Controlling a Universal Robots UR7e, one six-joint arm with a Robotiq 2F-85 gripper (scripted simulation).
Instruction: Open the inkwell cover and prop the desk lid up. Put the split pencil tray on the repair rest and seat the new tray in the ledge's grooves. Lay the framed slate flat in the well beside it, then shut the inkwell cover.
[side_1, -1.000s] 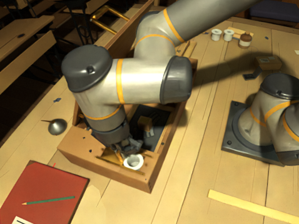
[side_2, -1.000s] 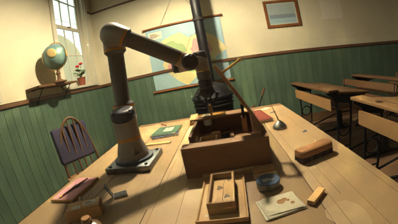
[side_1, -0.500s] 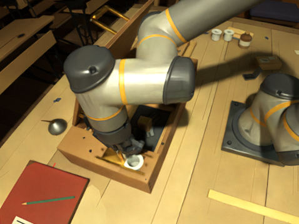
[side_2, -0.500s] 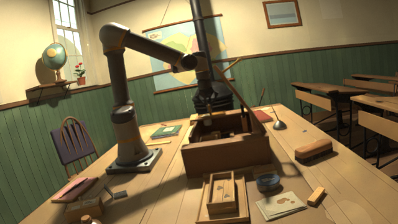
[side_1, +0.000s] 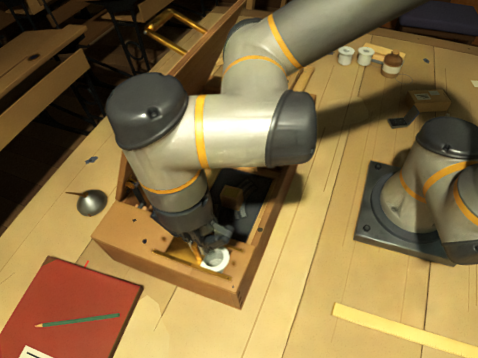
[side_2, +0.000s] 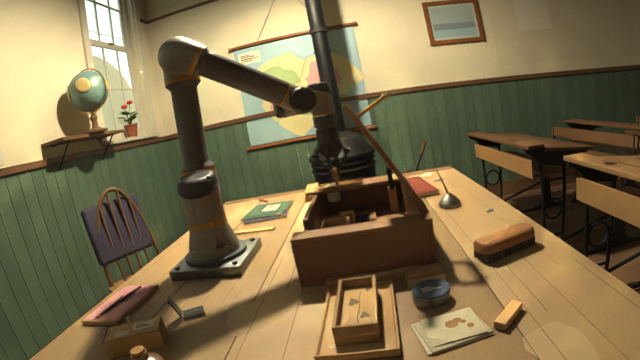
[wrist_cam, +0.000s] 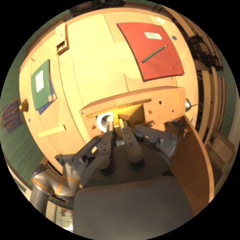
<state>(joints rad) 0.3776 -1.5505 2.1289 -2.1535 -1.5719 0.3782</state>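
Note:
The brass inkwell cover (wrist_cam: 117, 130) lies flat on the desk's ledge, and my gripper (wrist_cam: 115, 127) is closed with its fingers on it. Right beside it the white inkwell (side_1: 216, 259) (wrist_cam: 103, 120) sits uncovered in the ledge. The desk lid (side_2: 382, 157) is propped up at a slant over the open well (side_1: 240, 200), where small items lie in shadow. A wooden pencil tray (side_2: 356, 310) rests on a flat board in front of the desk. From the second side camera my gripper (side_2: 334, 175) sits low over the ledge at the desk's far side.
The raised lid (wrist_cam: 192, 160) stands close to my wrist. A red book with a green pencil (side_1: 65, 305), a metal bell (side_1: 91, 202), a green book (side_2: 267, 211), a board eraser (side_2: 504, 242), a round tin (side_2: 430, 293) and my arm's base (side_1: 420, 210) lie around the desk.

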